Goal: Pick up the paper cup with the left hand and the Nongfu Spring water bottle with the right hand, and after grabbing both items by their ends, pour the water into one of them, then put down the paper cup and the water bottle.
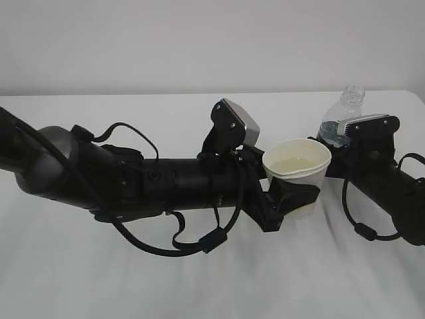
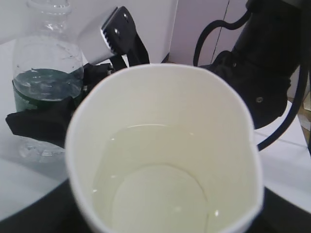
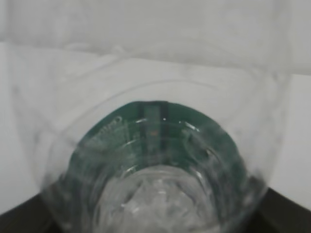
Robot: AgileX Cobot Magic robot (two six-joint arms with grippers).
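Note:
The white paper cup (image 1: 297,164) holds pale water about halfway up, and its cream inside fills the left wrist view (image 2: 165,160). My left gripper (image 1: 292,197) is shut on the cup's lower part; the cup hides its fingers in the left wrist view. Just right of the cup and behind it, the Nongfu Spring water bottle (image 1: 345,109) stands upright and capless, its green label (image 2: 43,87) low on the body. My right gripper (image 1: 334,154) sits round the bottle's lower body, one black finger (image 2: 36,121) against it. The bottle (image 3: 155,160) hides those jaws in the right wrist view.
Both arms lie low over the white table (image 1: 199,279), the left arm (image 1: 133,179) stretched across the middle. The right arm (image 1: 392,186) reaches in from the right edge. A pale wall (image 1: 199,40) rises behind the table's far edge.

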